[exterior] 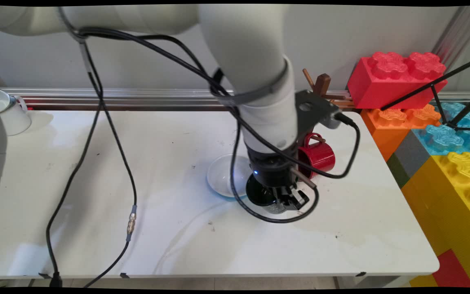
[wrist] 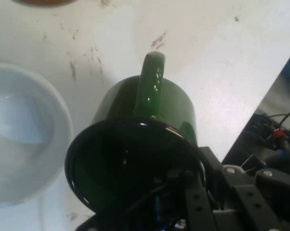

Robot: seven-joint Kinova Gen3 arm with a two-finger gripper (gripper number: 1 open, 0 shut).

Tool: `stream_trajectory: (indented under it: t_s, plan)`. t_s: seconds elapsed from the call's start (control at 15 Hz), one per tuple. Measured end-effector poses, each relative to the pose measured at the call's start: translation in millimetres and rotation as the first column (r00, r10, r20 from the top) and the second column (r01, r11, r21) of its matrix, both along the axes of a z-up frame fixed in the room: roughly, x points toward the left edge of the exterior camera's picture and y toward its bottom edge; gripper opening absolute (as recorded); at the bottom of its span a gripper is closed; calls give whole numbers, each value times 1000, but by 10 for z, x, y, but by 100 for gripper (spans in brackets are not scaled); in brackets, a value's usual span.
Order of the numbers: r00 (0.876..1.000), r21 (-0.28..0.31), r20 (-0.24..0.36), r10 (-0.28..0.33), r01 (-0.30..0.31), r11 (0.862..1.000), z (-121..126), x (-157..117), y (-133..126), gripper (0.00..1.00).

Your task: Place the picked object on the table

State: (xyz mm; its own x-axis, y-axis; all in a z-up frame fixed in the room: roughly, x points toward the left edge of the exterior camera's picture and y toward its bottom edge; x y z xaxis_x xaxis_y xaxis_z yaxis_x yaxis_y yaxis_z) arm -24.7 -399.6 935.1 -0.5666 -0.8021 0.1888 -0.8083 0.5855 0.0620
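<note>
Three cups: green mug, red mug, white cup at the counter's far left corner.
Tool: low over the counter, pinching the green mug's rim, one finger inside, one outside.
Green mug: held mouth up, handle up in the hand view.
Bowl: white, just beside the green mug.
Red mug: on its side behind the tool.
Blocks: big coloured bricks stacked at right.
</note>
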Motion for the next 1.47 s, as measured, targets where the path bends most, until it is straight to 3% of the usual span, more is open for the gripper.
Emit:
stream_trajectory:
  t_s: [0.87,1.47]
  plan:
    - [989,103,137,59,-74,992,-616,-642,-389,0]
    - [976,156,191,106,-136,978,-937,-883,-625,0]
